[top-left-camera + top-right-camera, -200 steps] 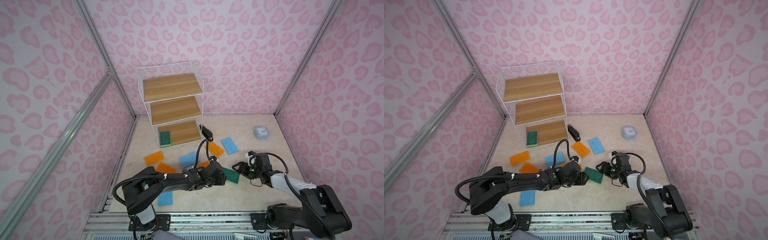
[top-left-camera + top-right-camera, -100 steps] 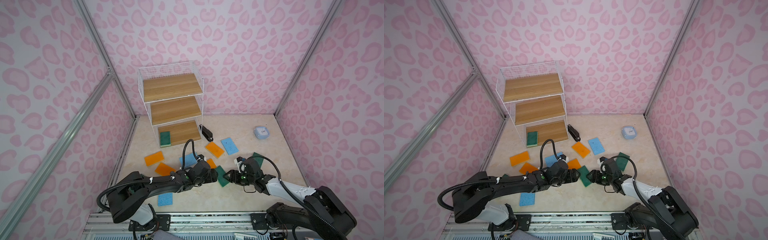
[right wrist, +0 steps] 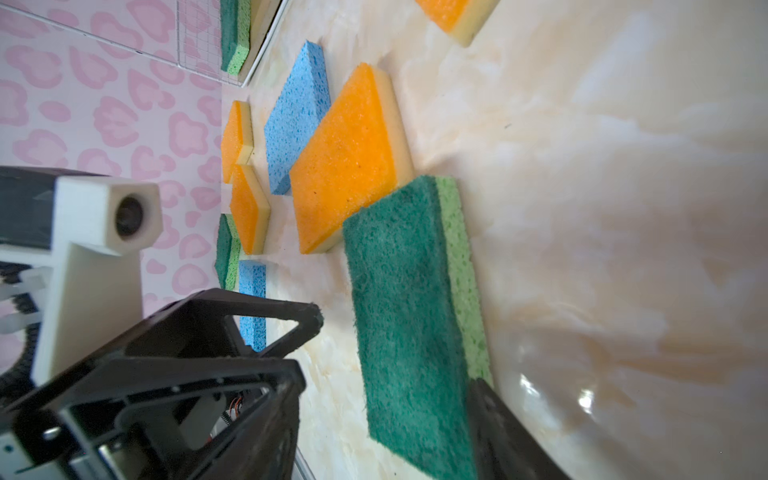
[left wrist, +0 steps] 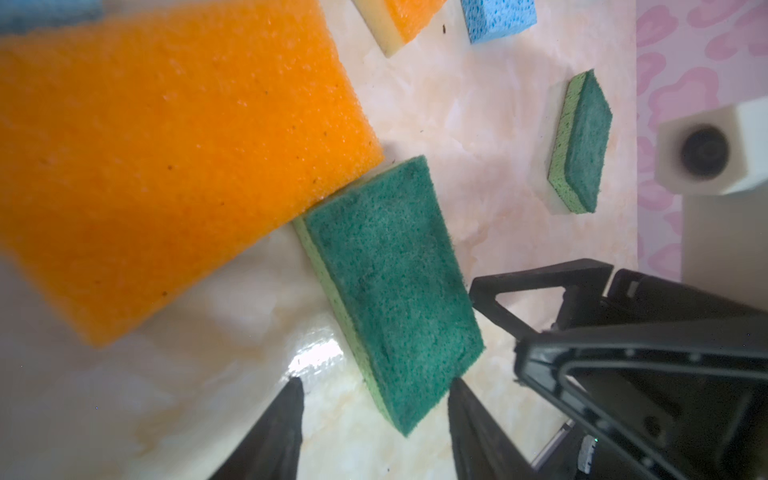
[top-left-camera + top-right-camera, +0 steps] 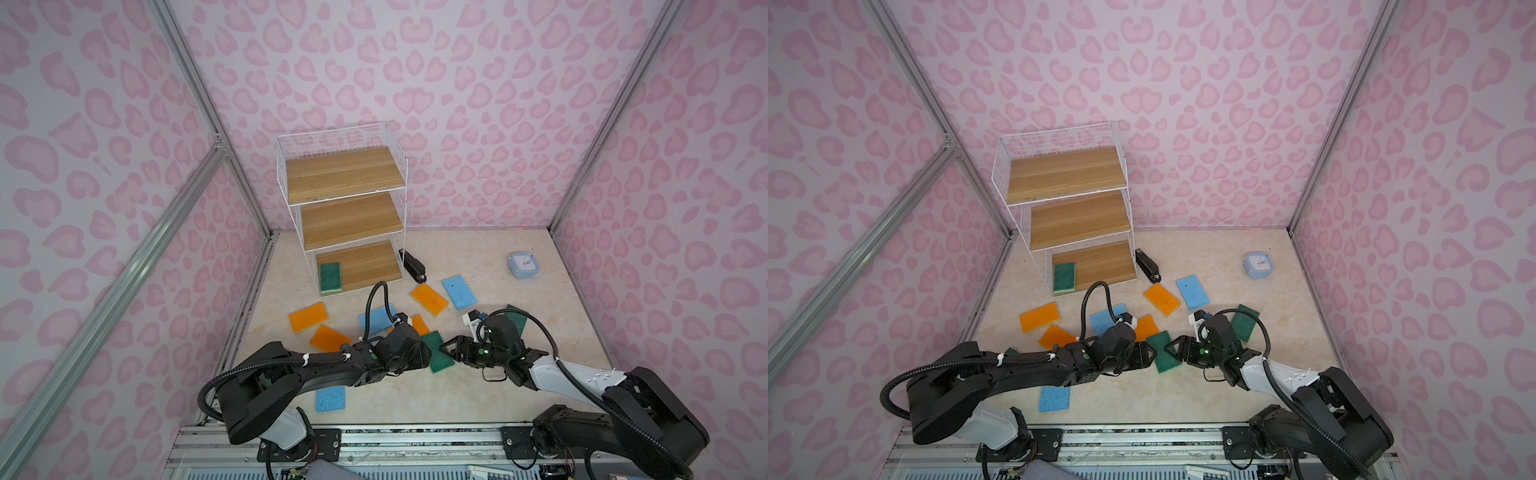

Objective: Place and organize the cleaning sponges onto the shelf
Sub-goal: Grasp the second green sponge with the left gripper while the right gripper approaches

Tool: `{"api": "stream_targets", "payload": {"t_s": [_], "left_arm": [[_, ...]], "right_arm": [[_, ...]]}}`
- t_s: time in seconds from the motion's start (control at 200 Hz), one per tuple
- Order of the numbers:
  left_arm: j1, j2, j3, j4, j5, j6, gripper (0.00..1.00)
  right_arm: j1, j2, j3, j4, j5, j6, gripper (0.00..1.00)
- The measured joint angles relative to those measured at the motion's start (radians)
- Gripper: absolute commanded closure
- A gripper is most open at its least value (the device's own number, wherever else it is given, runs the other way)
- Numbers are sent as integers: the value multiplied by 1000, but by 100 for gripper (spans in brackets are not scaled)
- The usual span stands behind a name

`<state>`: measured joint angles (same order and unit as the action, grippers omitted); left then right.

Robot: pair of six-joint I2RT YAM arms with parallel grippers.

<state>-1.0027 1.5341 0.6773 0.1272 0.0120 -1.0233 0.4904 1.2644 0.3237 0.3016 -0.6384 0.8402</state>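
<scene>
Dark green rectangular foam sponge (image 5: 438, 357) lies five o'clock of the white wire-and-wood shelf (image 5: 345, 208), between left gripper (image 4: 374, 382) and right gripper (image 4: 494, 326), both jaws parted, gripping nothing. Best one clamps its long edges while the other retreats.

A robotics test cell rather than a lived-in room; the walls (image 5: 457, 83) are flat panels printed with pink blotches, held in bare aluminium framing (image 5: 198, 95); two black-and-white robot arms (image 5: 291, 365) are bolted to a slotted metal rail (image 5: 415, 436) along the front edge of a marble-look tabletop (image 5: 478, 249); household items serve as props on it: cleaning sponges (image 5: 308, 316) scattered flat, a wire shelf (image 5: 345, 183) with wooden boards, a black stapler (image 5: 412, 264).
</scene>
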Motion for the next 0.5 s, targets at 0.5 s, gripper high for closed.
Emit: {"api": "stream_targets", "payload": {"t_s": [0.5], "left_arm": [[-7, 129, 49, 69, 11, -40, 67]], "right_arm": [[-84, 48, -2, 72, -77, 20, 44]]}}
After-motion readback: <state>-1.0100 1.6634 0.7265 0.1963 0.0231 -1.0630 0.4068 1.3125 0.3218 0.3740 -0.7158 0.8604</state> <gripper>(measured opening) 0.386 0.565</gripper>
